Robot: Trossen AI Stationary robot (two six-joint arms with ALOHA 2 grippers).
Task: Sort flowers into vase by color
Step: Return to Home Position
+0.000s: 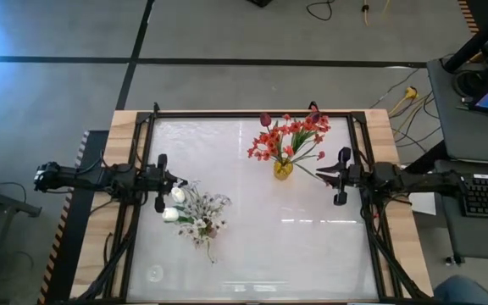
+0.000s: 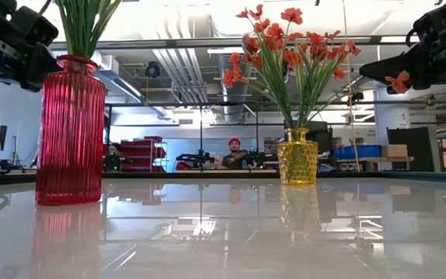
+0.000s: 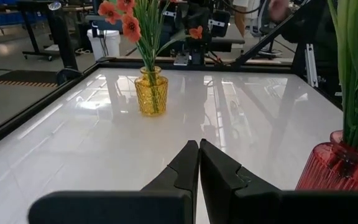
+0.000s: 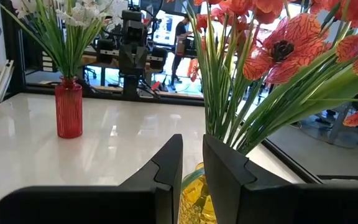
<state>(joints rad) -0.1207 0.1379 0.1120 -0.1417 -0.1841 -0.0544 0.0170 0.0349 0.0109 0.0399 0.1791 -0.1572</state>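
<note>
Glossy white tabletop (image 1: 312, 246), mirror-smooth, throws back the ceiling lights. At left, the left gripper (image 3: 199, 149) hangs with its fingers pressed together, just beside the ribbed red glass vase (image 2: 70, 132), which holds the white flowers (image 1: 197, 212) on thin green stems. Farther right, the dimpled yellow glass vase (image 2: 296, 157) holds the orange flowers (image 2: 285, 39) and a maroon tulip (image 1: 265, 119). Their papery blossoms crowd the right gripper (image 4: 192, 146), whose fingers stand a narrow slit apart, empty. Beyond the table sits a person (image 2: 234, 155).
</note>
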